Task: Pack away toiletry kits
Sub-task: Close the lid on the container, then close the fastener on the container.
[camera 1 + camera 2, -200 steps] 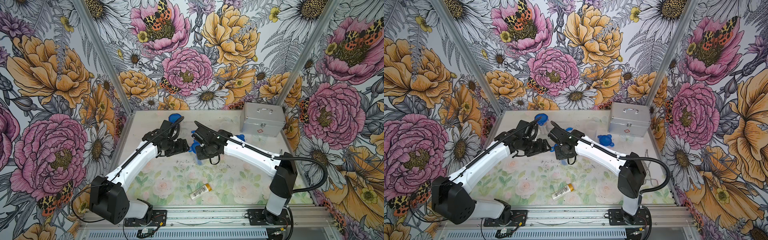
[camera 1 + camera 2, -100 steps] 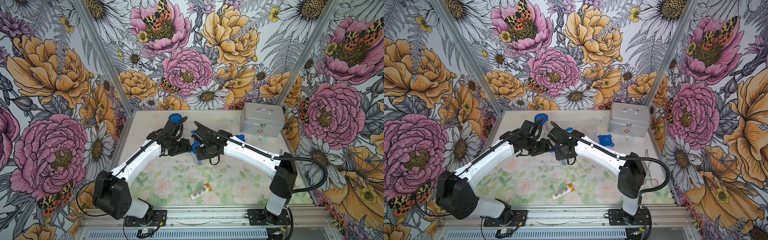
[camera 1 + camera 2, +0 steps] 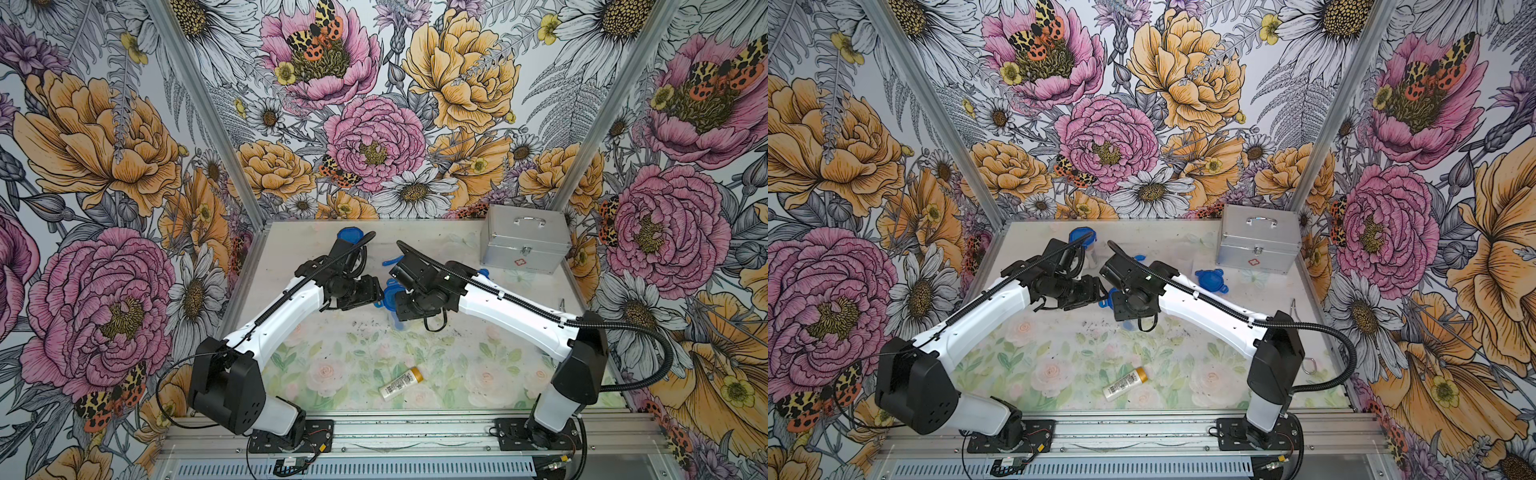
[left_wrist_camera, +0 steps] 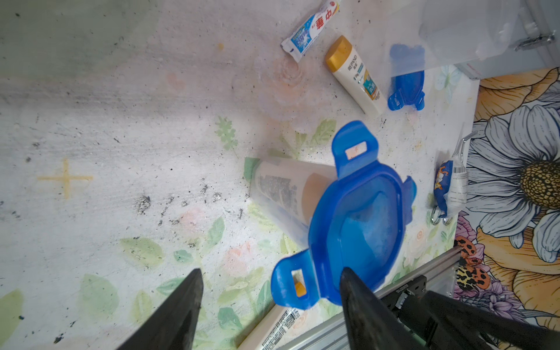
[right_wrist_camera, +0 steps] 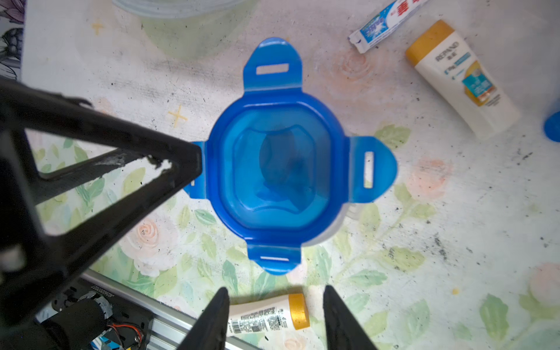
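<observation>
Step in hand: by my reading, seating and latching the blue four-tabbed lid [image 5: 272, 163] on the clear cup [image 4: 288, 194]. All four tabs splay outward, so none looks snapped down.
Where the kit is: mid-table, between the two wrists. In both top views only a sliver of the lid shows under them. A printed label shows through the cup wall, so something is already inside.
Left gripper [image 4: 269, 271]: fingers well apart and clamping nothing. One tab lies in the gap, and in the right wrist view a fingertip [image 5: 188, 154] touches a side tab.
Right gripper [image 5: 276, 288]: fingers apart and empty, hanging above the lid just beyond another tab.
Check first: the rim should be seated all round. A pale edge of the cup peeks out at one corner, which may mean the lid sits slightly off.
Doing it well: brace the cup with one arm while the other folds a tab down against the wall. Work opposite tabs in turn so the lid does not rock.
Risk: the cup looks light, so a sideways push would likely slide or tip it. Press down rather than across.
Loose on the table: a gold-capped bottle [image 3: 401, 384] near the front rail, a second bottle [image 5: 460, 78] beside a toothpaste tube [image 5: 385, 24], and a spare blue lid [image 3: 1210, 278].
Leave alone: the silver metal case [image 3: 525, 245] at the back right.
</observation>
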### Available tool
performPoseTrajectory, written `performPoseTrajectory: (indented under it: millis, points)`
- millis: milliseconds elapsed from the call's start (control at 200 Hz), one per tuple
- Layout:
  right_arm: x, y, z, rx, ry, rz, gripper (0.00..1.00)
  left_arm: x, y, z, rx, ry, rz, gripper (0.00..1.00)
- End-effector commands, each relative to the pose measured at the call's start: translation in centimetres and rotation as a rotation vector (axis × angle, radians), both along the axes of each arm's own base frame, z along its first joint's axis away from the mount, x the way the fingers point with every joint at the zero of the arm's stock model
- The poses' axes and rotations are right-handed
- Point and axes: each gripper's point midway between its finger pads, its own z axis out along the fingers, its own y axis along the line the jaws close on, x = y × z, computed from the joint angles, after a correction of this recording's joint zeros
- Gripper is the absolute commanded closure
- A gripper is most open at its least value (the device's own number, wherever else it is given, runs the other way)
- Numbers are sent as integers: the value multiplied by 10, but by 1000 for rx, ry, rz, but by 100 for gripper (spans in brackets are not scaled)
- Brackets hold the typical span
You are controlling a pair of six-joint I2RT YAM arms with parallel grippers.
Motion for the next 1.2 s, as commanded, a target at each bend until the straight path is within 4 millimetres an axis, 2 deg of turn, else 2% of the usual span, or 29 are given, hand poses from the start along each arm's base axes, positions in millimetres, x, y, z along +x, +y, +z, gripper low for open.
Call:
performPoseTrajectory:
  millis: [0,45,130,255,380,655,826,1191]
  points:
    - [15,-29,28,53,-50,-92,49,12,-4,14,-25,-48,-12,32]
    - [19,-33,33,74,-45,-86,49,10,-3,16,-25,-48,-10,35]
    - [40,-44,41,93,-52,-97,50,0,0,21,-21,-42,-21,43]
    - [64,-46,43,92,-62,-81,50,-26,5,14,36,-3,-62,57]
    - [79,-45,26,52,-48,-53,50,-38,7,4,61,27,-63,64]
    - [108,-25,2,11,-36,21,51,-37,-5,-9,122,48,-76,69]
    - [114,-24,-12,-8,-14,37,51,-31,-4,-16,149,54,-71,70]
    - [105,-31,-29,-37,27,43,52,-18,-12,-17,155,50,-94,71]
